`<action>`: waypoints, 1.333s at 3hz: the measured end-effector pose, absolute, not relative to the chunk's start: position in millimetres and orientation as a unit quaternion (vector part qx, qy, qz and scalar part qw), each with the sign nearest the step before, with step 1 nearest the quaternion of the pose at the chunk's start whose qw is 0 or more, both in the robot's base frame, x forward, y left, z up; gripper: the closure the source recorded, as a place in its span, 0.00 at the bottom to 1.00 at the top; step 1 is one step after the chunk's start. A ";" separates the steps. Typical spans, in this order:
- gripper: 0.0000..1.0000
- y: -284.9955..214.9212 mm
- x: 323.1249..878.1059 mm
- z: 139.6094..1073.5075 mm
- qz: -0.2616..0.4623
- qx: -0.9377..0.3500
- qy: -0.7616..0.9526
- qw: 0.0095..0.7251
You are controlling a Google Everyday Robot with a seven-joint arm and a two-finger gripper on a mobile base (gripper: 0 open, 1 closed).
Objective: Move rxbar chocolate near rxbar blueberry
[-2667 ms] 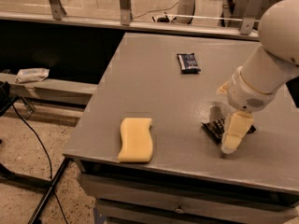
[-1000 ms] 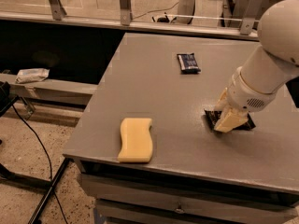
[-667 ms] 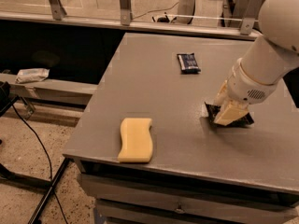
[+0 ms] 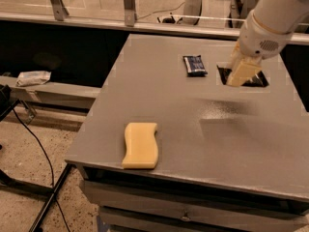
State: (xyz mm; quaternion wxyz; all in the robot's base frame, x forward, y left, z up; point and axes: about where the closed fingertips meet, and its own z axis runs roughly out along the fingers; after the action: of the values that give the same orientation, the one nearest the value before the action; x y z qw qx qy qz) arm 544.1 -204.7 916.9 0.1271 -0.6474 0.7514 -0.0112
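Far right above table (image 4: pixel 164 105), gripper (image 4: pixel 240 76) clamps rxbar chocolate (image 4: pixel 258 79), just right of rxbar blueberry (image 4: pixel 194 65), not touching. Judgement: near enough; set it flat, release gently, lift straight, avoid nudging the blueberry bar.

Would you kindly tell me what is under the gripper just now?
Under the gripper, above the table's far right, is the black rxbar chocolate, its ends showing either side. The gripper covers its middle, so the lettering there is hidden.
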 end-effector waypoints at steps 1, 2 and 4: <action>1.00 -196.2 597.1 937.7 -0.014 -0.638 0.755 0.150; 0.93 -181.5 634.0 969.2 -0.019 -0.625 0.754 0.200; 0.46 -150.8 693.5 964.6 0.002 -0.574 0.772 0.272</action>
State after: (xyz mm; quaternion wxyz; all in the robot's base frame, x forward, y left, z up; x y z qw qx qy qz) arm 693.5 -150.8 964.6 0.2720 -0.5742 0.7722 0.0016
